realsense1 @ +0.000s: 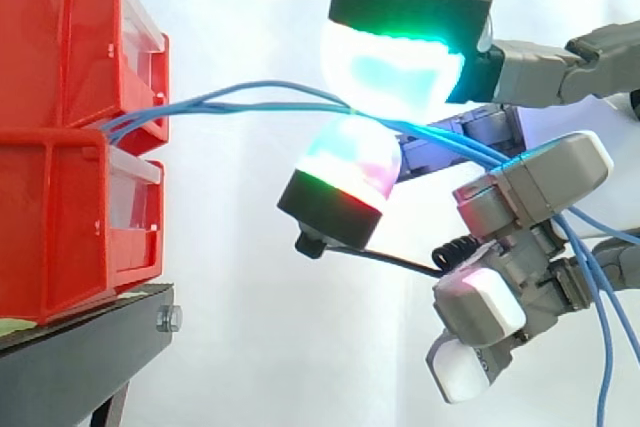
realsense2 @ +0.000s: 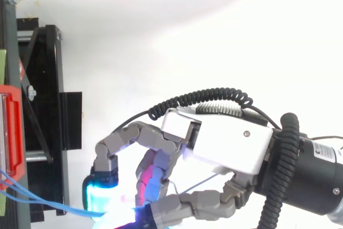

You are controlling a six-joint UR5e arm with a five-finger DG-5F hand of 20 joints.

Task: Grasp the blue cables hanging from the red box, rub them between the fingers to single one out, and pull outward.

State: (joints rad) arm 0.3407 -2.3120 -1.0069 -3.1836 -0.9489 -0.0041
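Hand [realsense2: 225, 143], fingers [realsense1: 390, 57] in a pinch

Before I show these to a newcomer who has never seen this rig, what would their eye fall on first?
The glowing fingertips of the hand, green and cyan above, pink and red below, pinching the blue cables mid-frame in the side view. After that, the cables' run leftward to the stacked red bins on the black stand.
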